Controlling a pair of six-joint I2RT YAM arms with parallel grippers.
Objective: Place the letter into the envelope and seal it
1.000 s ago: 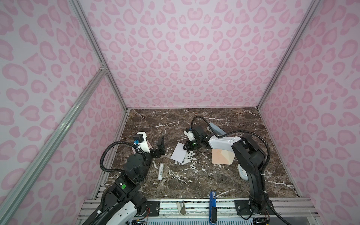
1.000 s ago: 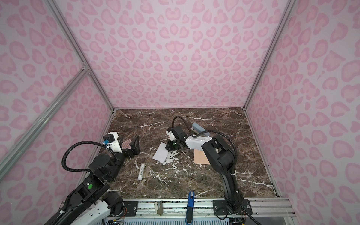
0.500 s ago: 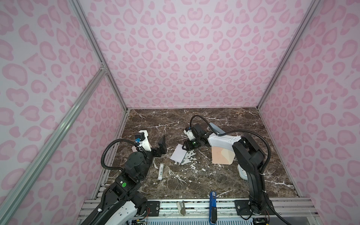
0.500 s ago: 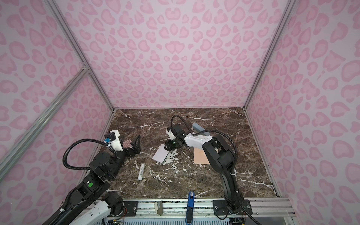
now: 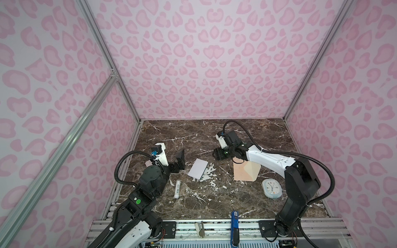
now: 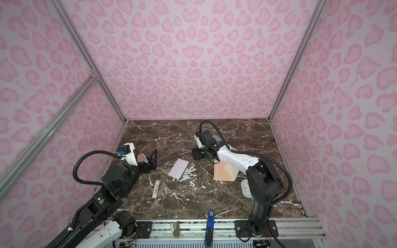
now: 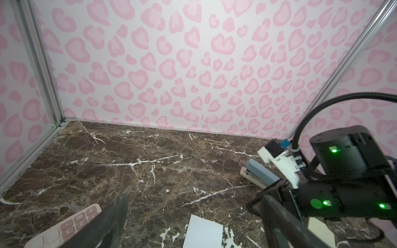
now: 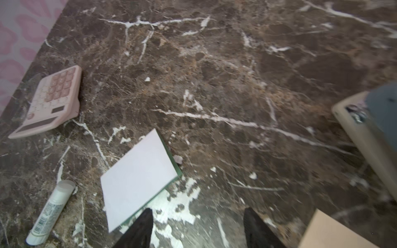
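1. While both top views take in the whole brown marble table, the letter lies flat on it between the two arms, white face up. It is outside the envelope, which lies apart to its right, cream flap open, partly under the right arm.
2. Only the right wrist view shows the letter's thin green edge. It also shows the right gripper with its dark fingers spread and pinching nothing. One fingertip is close to the letter's edge, but does not touch it.
3. The left wrist view shows the left gripper with its fingers wide apart and empty, above the table.
4. A pink calculator is seen whole from the right wrist. From above it is mostly hidden behind the left wrist.
5. A grey stapler is clear from the left wrist and barely seen from above.
6. A white glue stick lies near the letter.
7. A pale blue clock shows whole in a top view. In a top view the right arm covers half of the clock.
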